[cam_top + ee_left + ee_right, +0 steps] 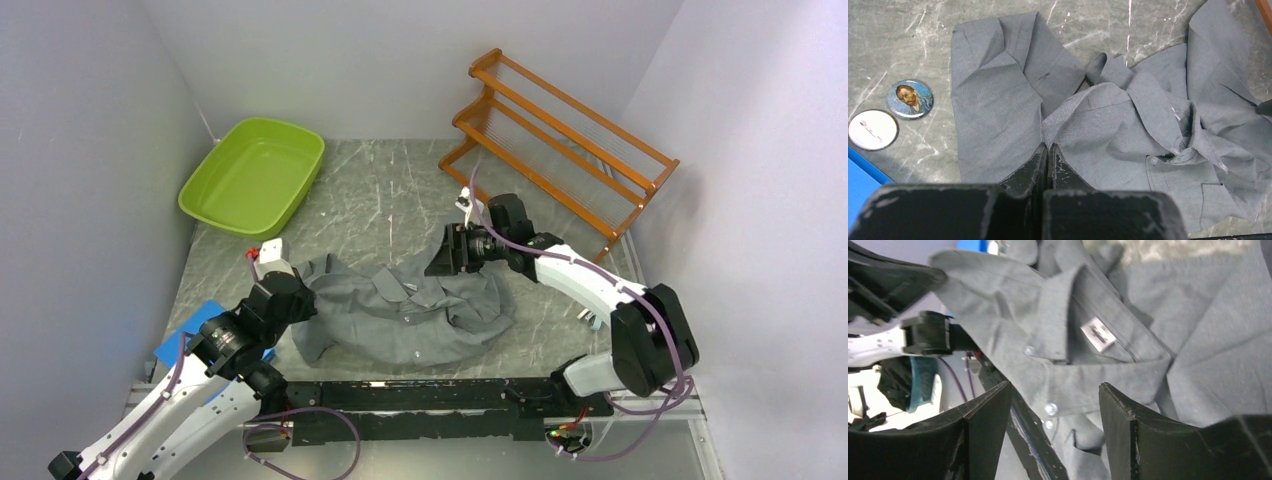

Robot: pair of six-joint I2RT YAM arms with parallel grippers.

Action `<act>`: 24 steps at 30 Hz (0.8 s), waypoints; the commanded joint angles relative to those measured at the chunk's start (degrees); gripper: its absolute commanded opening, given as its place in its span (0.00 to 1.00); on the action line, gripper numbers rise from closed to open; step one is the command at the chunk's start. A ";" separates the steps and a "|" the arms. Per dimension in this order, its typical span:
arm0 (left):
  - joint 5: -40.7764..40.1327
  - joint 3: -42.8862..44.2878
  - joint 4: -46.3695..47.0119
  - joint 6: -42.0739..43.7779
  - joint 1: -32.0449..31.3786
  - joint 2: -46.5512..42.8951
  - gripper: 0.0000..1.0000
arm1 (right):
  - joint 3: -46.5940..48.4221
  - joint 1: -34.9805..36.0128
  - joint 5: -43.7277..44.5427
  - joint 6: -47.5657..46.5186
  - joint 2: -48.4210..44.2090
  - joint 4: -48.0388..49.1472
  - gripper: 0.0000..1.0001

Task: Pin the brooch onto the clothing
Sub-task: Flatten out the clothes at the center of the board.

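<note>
The clothing (pixel 420 320), a dark-grey button-up shirt, lies crumpled on the marble tabletop. My left gripper (pixel 1048 146) is shut on a raised fold of the clothing (pixel 998 100) at its left side, seen from above at the left gripper (pixel 303 300). Two round brooches lie on the table left of the shirt. One brooch (pixel 909 99) shows a painted portrait; the other brooch (pixel 872 129) lies face down with its pin showing. My right gripper (pixel 1053 387) stands open just over the collar and top buttons of the clothing (pixel 1198 340), holding nothing; from above this right gripper (pixel 447 255) is at the shirt's far edge.
A green plastic tub (pixel 255 175) sits at the back left. A wooden rack (pixel 560 140) stands at the back right. A blue pad (pixel 190 325) lies beside the left arm, its corner (pixel 858 185) near the brooches. Walls close in both sides.
</note>
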 commanded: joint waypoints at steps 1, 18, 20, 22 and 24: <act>0.25 1.26 1.14 -0.59 -0.12 -0.09 0.03 | -1.98 -0.08 1.13 -4.12 2.63 -3.16 0.70; 3.85 -1.79 6.81 -0.88 -0.15 2.55 0.03 | -13.62 0.75 -8.01 5.28 7.78 13.20 0.75; 4.27 -2.11 7.39 -1.27 -0.15 2.89 0.03 | -13.47 0.94 -8.86 7.81 9.50 16.83 0.76; 4.43 -2.11 7.36 -1.74 -0.10 3.12 0.03 | -12.67 1.44 -9.39 9.80 11.68 19.65 0.75; 4.49 -1.88 6.98 -1.78 -0.15 3.25 0.03 | -11.51 2.32 -9.98 11.62 13.91 22.20 0.74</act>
